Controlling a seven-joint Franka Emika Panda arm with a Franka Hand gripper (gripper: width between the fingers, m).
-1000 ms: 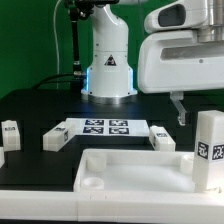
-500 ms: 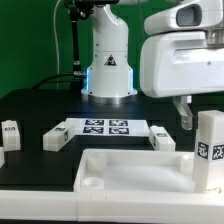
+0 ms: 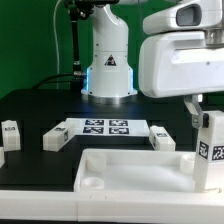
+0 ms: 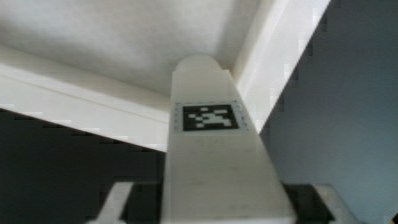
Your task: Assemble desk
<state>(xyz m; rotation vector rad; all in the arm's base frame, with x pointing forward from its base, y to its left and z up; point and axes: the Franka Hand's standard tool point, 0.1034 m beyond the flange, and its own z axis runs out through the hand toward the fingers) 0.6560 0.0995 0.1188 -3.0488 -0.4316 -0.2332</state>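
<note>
Step in hand, by my reading: taking hold of the upright leg to start fitting it to the desk.

- Gripper sits directly over the upright leg, one finger on either side of its upper end. Jaws stand narrow. In the wrist view the leg fills nearly all the space between the fingers. The pads already press on it.
- The upright leg stands at the corner of the desk tray on the exterior view's right, touching or just beside its rim. Its tag faces the wrist camera.
- Loose legs lie on the black tabletop, away from the upright leg toward the exterior view's left. The closest is near; another lies beyond the marker board.

To do it well: keep the fingers square on two opposite flat faces with the leg centred between them. Grip below the very tip so it cannot tilt. Turn the leg in place, to screw it into the tray's corner.
</note>
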